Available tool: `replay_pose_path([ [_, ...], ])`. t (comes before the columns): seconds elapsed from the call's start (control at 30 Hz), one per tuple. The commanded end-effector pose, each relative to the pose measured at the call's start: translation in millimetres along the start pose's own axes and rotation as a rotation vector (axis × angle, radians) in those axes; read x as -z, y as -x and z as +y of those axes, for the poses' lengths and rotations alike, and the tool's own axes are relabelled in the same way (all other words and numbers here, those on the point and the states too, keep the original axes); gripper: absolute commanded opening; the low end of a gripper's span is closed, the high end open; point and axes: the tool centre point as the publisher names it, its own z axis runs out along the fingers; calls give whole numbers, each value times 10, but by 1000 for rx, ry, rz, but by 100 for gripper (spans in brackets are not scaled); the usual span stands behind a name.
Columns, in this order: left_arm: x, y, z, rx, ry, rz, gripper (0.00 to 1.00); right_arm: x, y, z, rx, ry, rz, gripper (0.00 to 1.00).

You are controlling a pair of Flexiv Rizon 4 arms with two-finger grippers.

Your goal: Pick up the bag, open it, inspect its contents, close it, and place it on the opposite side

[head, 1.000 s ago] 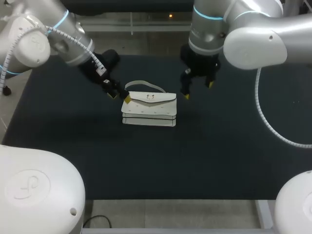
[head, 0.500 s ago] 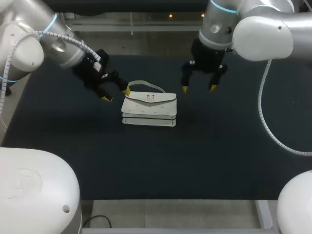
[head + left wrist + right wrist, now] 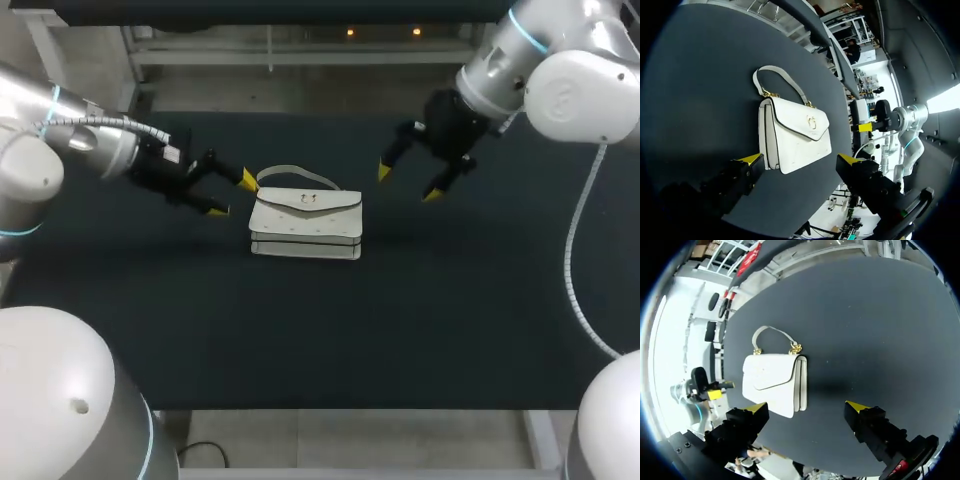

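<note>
On the dark table (image 3: 420,320), a white bag (image 3: 305,225)

The counter (image 3: 320,330) has a dark, matte covering, black or perhaps a very deep blue, lying flat and smooth from its far edge to its near one. Along the near edge runs a pale strip (image 3: 350,425), possibly the frame under the covering.

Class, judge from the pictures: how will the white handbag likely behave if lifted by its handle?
The handbag probably keeps its shape: its edges look crisp and boxy. Its handle holds an arch, so seems fairly stiff; gold links join it, so the handbag may swing.
</note>
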Motion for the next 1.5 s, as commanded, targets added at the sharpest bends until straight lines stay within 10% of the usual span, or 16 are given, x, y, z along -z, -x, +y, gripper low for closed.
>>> replay_pose_path([
  [0.03, -85, 69, -51, 4, -32, 91, 100, -90, 12, -60, -55, 33, 56, 100],
  [0.53, -285, 101, -101, 28, -30, 75, 100, -160, -24, -66, -153, -15, 36, 100],
  [1.5, -530, 187, -347, 182, 39, 325, 100, -785, -328, 46, -190, -139, 430, 100],
])
